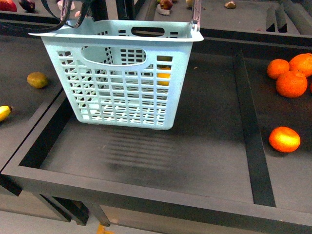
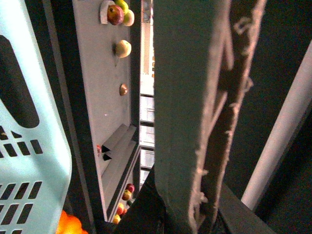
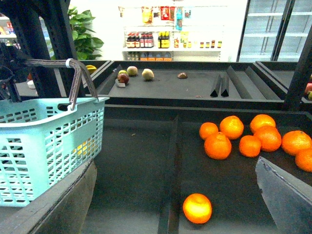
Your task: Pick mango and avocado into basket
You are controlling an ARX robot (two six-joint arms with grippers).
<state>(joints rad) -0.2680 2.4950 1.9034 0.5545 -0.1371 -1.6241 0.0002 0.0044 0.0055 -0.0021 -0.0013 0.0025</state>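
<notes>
The basket (image 1: 122, 78) hangs lifted above the middle bay of the desk (image 1: 214, 161). Yellow shows through its lattice wall (image 1: 164, 73), probably the mango already inside; this cannot be confirmed. No avocado is visible in any view. Judged step: the mango is placed and the avocado remains to be located. The next move calls for finding the avocado first. The oranges (image 1: 291, 83) lie close together in the right-hand bay, but for one. Part of an arm appears in the front view. The left fingers (image 2: 190, 122) fill the wrist view; whether they are spread cannot be told. The right fingers (image 3: 285, 195) show only partly; their state cannot be told either.
</notes>
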